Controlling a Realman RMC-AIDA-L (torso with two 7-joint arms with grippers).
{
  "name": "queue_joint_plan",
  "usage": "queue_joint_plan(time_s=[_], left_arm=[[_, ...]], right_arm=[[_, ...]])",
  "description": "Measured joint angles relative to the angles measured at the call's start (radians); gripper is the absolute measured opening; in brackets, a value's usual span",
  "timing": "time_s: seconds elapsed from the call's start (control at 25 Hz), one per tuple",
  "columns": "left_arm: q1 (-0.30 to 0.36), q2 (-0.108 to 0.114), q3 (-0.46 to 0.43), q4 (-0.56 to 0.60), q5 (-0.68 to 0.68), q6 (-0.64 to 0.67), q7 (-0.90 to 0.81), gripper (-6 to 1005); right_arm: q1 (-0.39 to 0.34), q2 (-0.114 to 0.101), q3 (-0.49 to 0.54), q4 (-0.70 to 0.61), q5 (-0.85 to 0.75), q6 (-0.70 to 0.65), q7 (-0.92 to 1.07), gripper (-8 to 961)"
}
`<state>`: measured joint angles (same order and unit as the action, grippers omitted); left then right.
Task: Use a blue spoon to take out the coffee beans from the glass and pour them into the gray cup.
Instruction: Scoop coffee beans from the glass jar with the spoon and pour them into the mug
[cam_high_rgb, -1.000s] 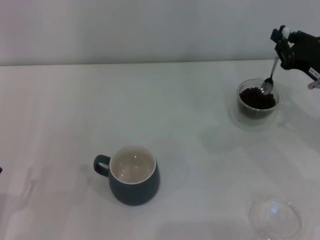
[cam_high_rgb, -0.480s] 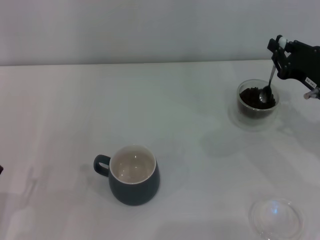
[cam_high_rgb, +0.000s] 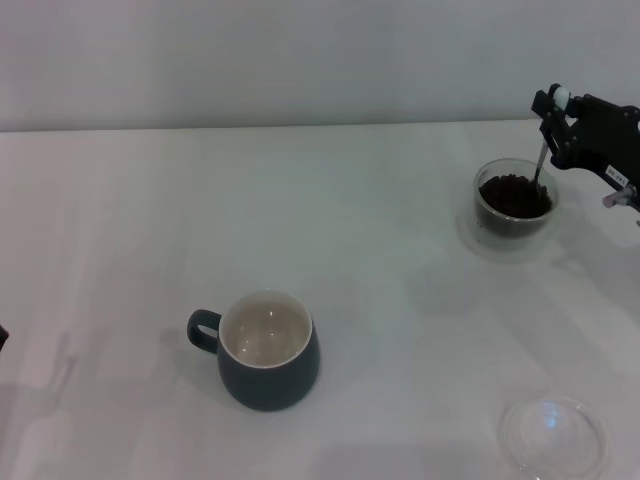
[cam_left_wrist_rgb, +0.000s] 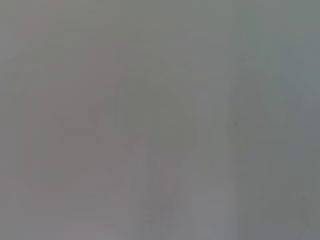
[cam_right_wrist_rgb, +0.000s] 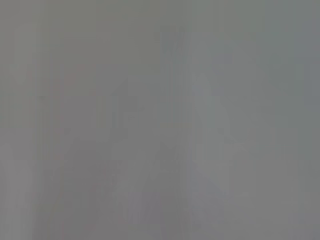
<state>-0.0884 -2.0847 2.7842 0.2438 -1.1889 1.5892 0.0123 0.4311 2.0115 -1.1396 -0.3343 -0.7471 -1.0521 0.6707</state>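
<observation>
The right gripper (cam_high_rgb: 553, 112) hangs just above the far rim of the small clear glass cup (cam_high_rgb: 515, 209), its fingers clenched on the pale light-blue handle of the small metal teaspoon (cam_high_rgb: 541, 152). Below the fingers the spoon's thin neck runs steeply down into the glass, and its bowl is sunk among the heap of dark brown coffee beans (cam_high_rgb: 514, 195) that fills the cup. The squat dark blue-gray mug with a cream-white inside (cam_high_rgb: 264, 349) stands well apart from the fingers, toward the robot and to its left, loop handle pointing left. A flat clear glass saucer (cam_high_rgb: 552, 437) lies nearer the robot, well below the gripper. Both wrist views show only blank grey. The left gripper is out of sight.
</observation>
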Motion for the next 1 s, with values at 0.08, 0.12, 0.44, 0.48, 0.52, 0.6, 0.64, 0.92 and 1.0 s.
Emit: queue_joint_plan(time_s=[0.08,0.12,0.44,0.48,0.52,0.6,0.64,0.92,1.0], left_arm=[[0.000,0.000,0.001,0.000,0.000,0.000,0.000,892],[0.000,0.000,0.001,0.000,0.000,0.000,0.000,892],[0.002,-0.001,0.002,0.000,0.000,0.000,0.000,892],[0.002,-0.001,0.002,0.000,0.000,0.000,0.000,892],[0.002,-0.001,0.002,0.000,0.000,0.000,0.000,892],[0.003,-0.002,0.002,0.000,0.000,0.000,0.000,891],[0.003,-0.002,0.002,0.000,0.000,0.000,0.000,891],[0.004,-0.002,0.002,0.000,0.002,0.000,0.000,891],[0.004,-0.002,0.001,0.000,0.002,0.000,0.000,891]], right_arm=[[0.003,0.001,0.000,0.012,0.002,0.010,0.002,154],[0.005,0.001,0.000,0.017,0.003,0.012,0.004,154],[0.009,-0.001,0.000,0.026,0.006,0.023,0.094,155],[0.009,-0.001,0.000,0.026,0.007,0.028,0.105,155],[0.009,-0.002,0.000,0.026,0.007,0.033,0.117,155],[0.009,-0.001,0.000,0.026,0.008,0.053,0.148,155],[0.009,-0.001,0.001,0.026,0.009,0.061,0.162,155],[0.009,-0.001,0.012,0.020,0.029,0.115,0.300,155],[0.009,-0.001,0.018,0.017,0.036,0.123,0.317,155]])
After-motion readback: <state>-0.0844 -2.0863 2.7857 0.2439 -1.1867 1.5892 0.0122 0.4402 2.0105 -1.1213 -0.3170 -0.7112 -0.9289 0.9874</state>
